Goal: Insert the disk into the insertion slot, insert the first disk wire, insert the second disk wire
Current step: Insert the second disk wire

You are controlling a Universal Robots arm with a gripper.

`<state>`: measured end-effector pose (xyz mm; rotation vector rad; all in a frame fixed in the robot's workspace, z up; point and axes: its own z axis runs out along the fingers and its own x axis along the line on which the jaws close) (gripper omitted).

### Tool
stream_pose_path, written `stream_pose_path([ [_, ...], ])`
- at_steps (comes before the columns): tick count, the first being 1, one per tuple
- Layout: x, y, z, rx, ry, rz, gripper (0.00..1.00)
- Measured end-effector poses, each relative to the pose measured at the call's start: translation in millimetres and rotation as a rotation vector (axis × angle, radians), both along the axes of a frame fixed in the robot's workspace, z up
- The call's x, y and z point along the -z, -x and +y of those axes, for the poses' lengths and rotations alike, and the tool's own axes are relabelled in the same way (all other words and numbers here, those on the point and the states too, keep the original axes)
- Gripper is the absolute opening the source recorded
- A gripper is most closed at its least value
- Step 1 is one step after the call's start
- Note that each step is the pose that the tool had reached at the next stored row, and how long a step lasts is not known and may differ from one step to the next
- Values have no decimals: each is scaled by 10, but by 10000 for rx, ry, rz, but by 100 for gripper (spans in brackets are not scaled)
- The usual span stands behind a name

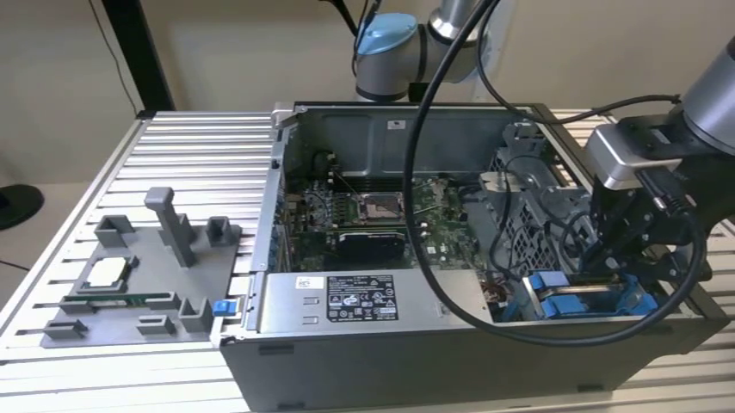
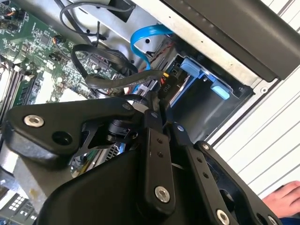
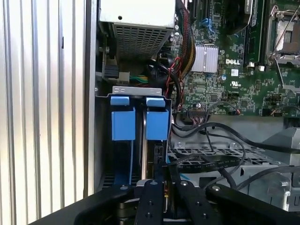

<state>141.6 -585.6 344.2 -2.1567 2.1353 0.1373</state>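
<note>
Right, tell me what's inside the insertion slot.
Blue carrier tabs of the disk sit inside the insertion slot. The gripper and black cables cover the drive's connector end.

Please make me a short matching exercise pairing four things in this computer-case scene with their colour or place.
Things:
1. gripper
2. power-supply box
3. flat cable
4. grey parts tray

Descriptions:
A. bright blue, curved
B. outside the case, on the exterior view's left
C. low over the blue drive bay
D. grey, with a white label, at the case's front edge

Pairs: 1-C, 2-D, 3-A, 4-B
</note>
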Motion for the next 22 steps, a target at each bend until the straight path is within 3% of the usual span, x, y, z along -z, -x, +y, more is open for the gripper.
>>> stream_pose_path([
  [16, 42, 3, -1, 0, 0, -95, 0],
  [22, 107, 8, -1, 1, 19, -110, 0],
])
